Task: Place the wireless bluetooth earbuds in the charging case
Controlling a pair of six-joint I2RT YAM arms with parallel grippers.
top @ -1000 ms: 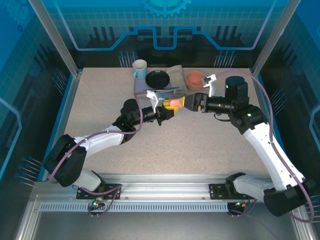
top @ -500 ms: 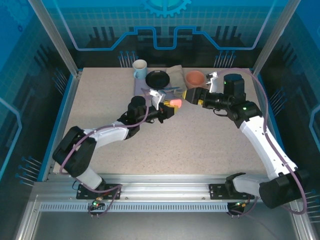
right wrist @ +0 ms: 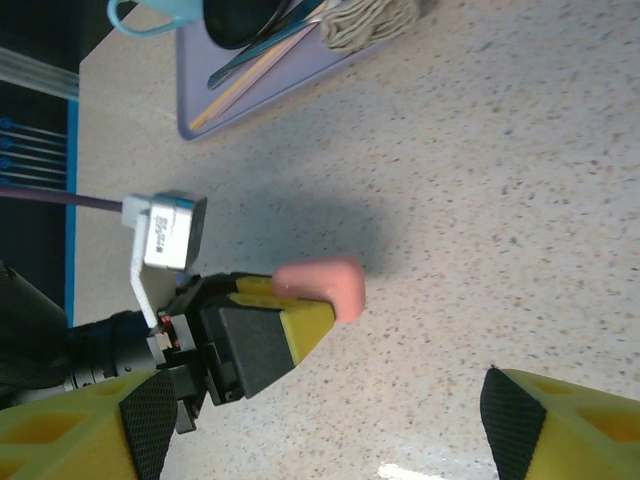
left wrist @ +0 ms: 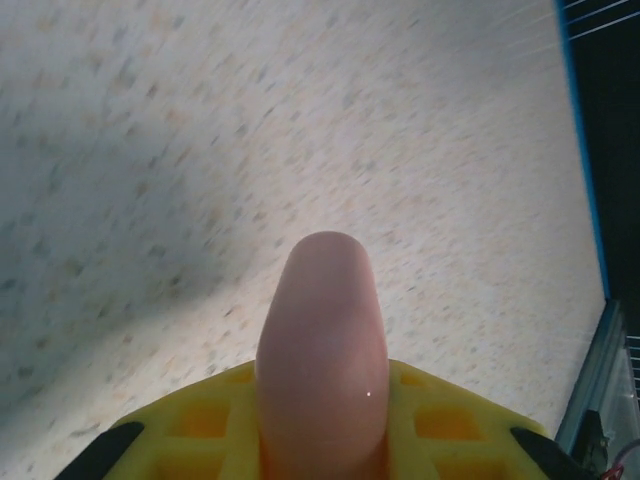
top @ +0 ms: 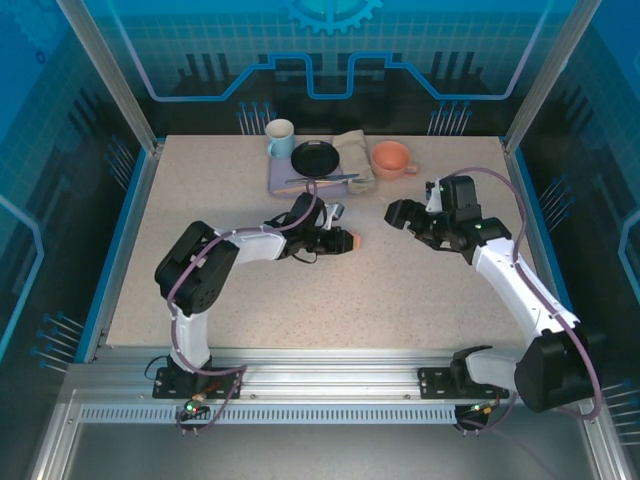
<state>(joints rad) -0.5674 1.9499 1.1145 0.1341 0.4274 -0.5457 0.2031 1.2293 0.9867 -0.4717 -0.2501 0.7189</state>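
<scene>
while left gripper (top: 337, 241) clamps salmon-pink case (top: 350, 241), long axis pointing right past fingertips, right gripper (top: 400, 213) hangs wide open, well apart to right, slightly farther.

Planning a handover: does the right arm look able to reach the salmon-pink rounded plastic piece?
Probably yes: the salmon-pink piece juts past the left gripper; bare tabletop separates it from the right gripper.
</scene>
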